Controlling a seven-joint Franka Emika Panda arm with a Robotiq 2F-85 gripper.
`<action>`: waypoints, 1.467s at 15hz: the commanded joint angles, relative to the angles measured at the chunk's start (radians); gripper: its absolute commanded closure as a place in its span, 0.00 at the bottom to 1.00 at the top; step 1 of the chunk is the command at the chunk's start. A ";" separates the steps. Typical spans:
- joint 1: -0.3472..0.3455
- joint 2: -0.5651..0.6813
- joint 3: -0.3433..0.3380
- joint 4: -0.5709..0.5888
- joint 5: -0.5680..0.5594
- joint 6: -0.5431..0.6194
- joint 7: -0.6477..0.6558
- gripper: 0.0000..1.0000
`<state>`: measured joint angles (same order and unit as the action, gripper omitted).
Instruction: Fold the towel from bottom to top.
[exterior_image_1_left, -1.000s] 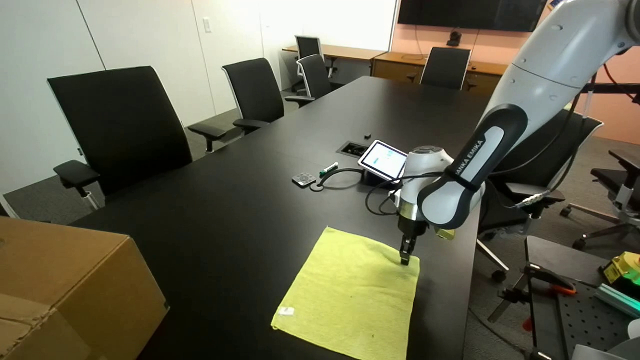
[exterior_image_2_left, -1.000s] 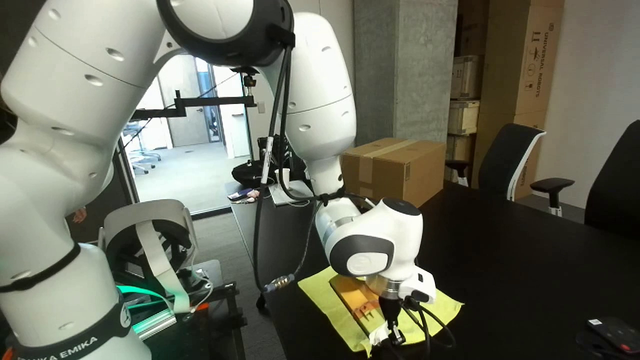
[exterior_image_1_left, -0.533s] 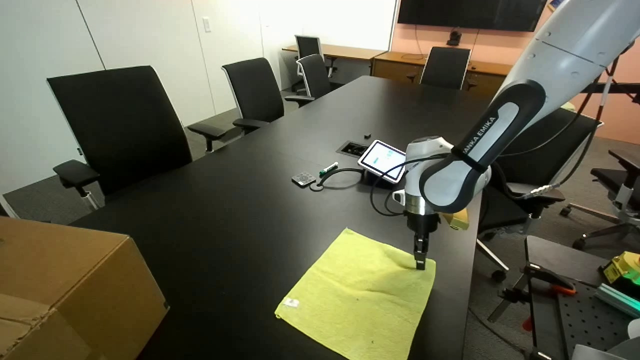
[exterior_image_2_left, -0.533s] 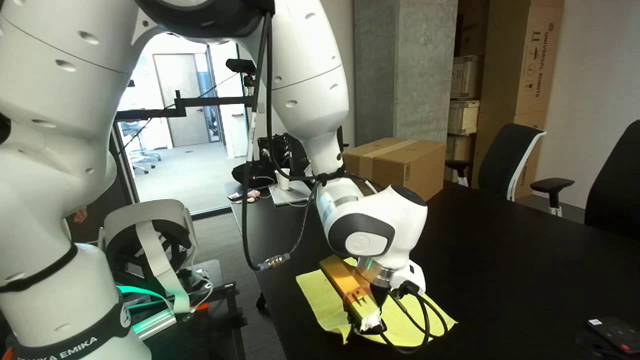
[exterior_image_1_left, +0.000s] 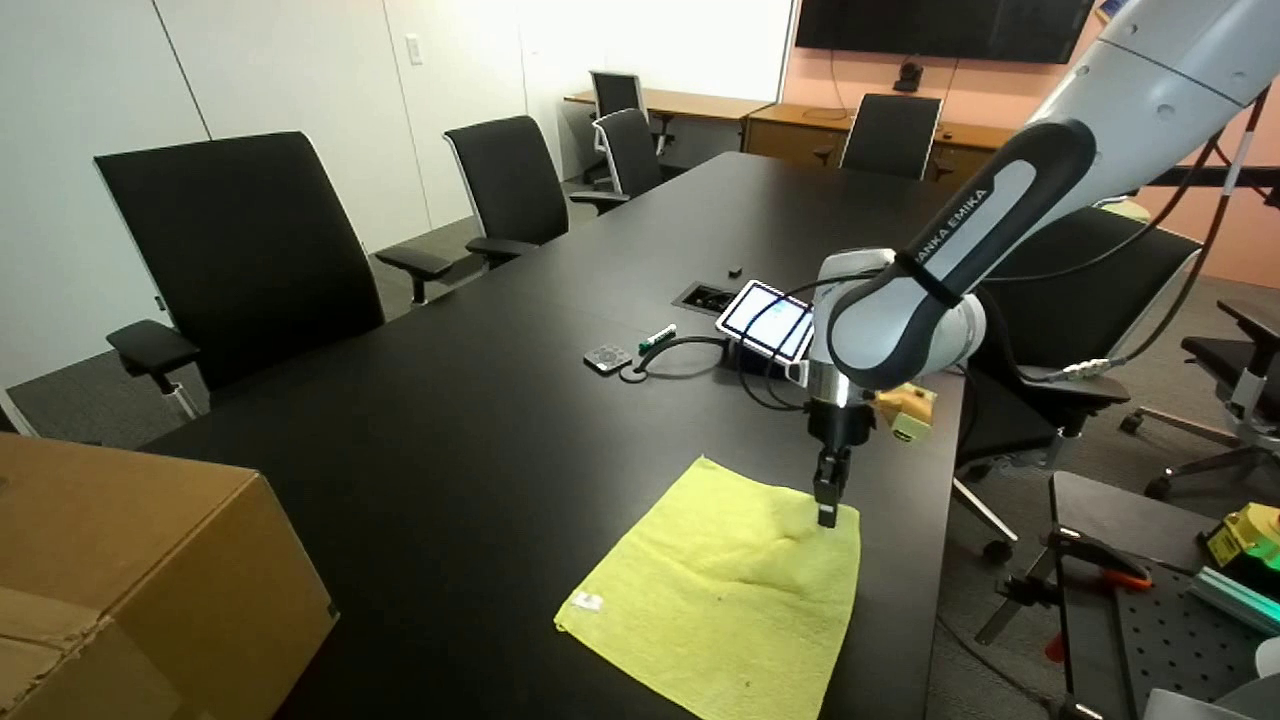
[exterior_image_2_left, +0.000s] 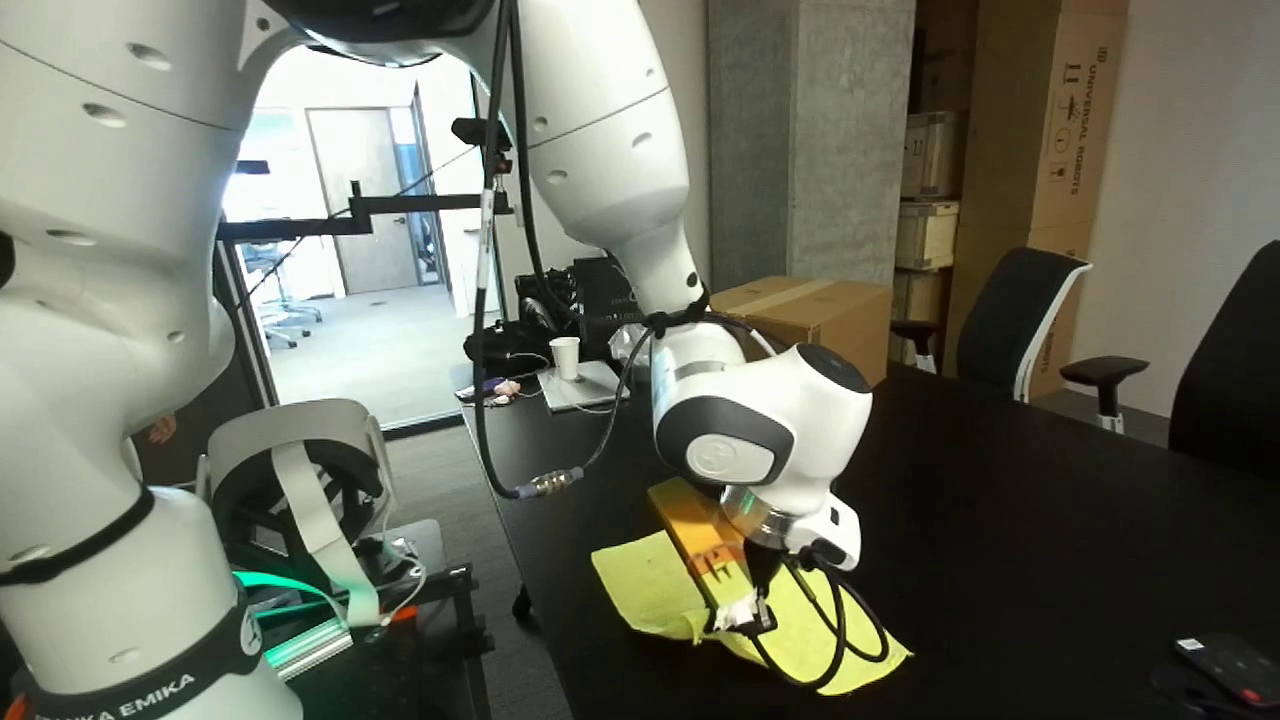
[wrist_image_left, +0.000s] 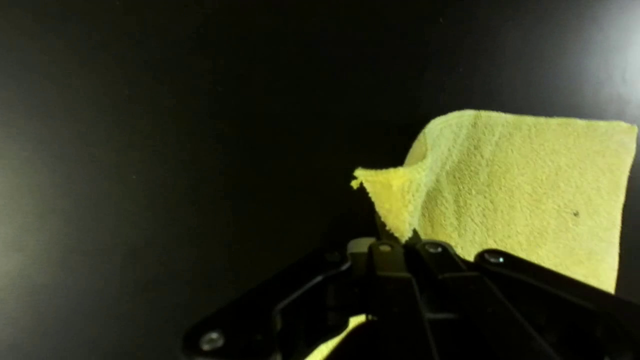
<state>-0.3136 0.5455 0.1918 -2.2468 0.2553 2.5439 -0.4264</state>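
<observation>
Table (exterior_image_1_left: 450, 450) spreads wide beyond the pinched towel (exterior_image_1_left: 715, 585) edge.

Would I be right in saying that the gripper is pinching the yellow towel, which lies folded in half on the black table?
Not quite: the yellow towel isn't folded in half; an exterior view shows it spread out on the black table. The gripper is indeed pinching it.

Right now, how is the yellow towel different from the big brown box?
The towel is yellow; the box is brown. The towel lies low and wrinkled; the box stands tall. The hand pinches the towel near a corner; it isn't touching the box. Both are on the black table.
</observation>
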 joint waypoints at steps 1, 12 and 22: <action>-0.006 0.006 0.028 0.076 0.112 0.000 0.000 0.98; 0.149 0.247 -0.081 0.420 0.119 0.178 0.325 0.98; 0.277 0.269 -0.189 0.439 0.040 0.320 0.564 0.34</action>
<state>-0.0884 0.8596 0.0304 -1.7689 0.3320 2.8033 0.0790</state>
